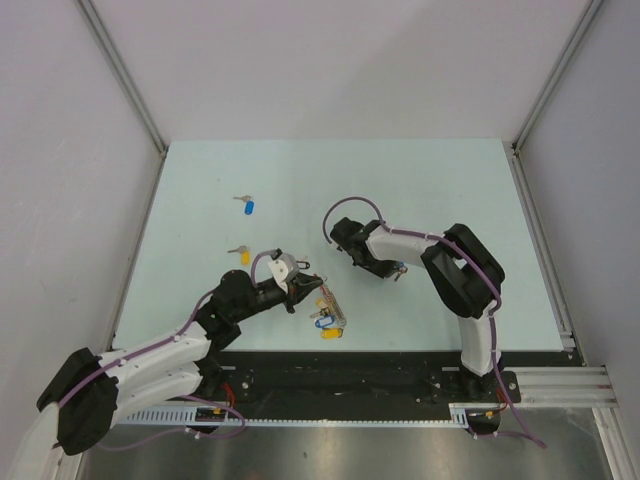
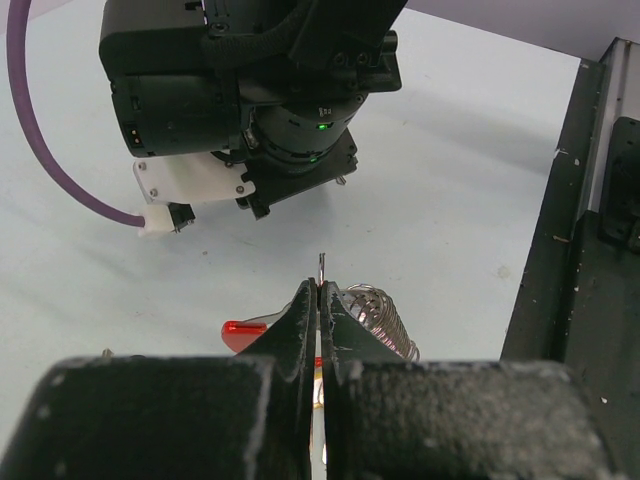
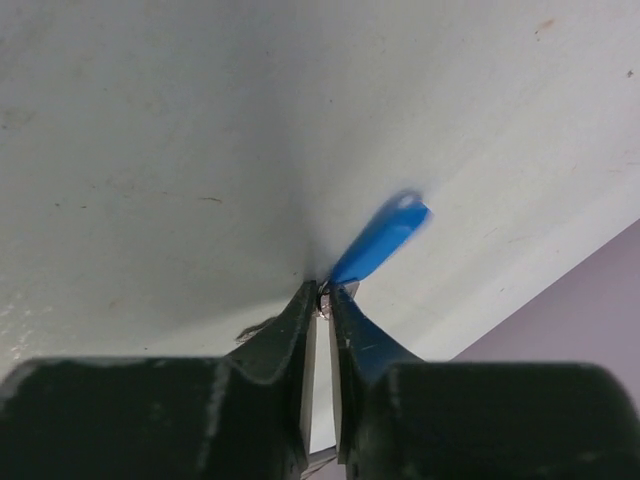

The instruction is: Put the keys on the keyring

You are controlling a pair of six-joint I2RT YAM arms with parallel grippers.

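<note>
My left gripper [image 2: 320, 288] is shut on a thin silver wire of the keyring [image 2: 320, 264]. A red key head and a wire coil [image 2: 385, 315] lie just behind the fingers. In the top view the left gripper [image 1: 305, 284] is at the table's front centre. The keyring [image 1: 330, 305] beside it carries a blue key [image 1: 320, 321] and a yellow key [image 1: 330, 333]. My right gripper [image 3: 323, 294] pinches the metal shank of a blue-headed key [image 3: 380, 238] low over the table. It is right of centre in the top view [image 1: 397, 272].
A loose blue key [image 1: 248, 207] and a loose yellow key [image 1: 242, 254] lie on the pale green table [image 1: 450, 180] at left of centre. The right arm's wrist [image 2: 260, 90] hangs close ahead of my left gripper. A black rail [image 1: 400, 365] runs along the near edge.
</note>
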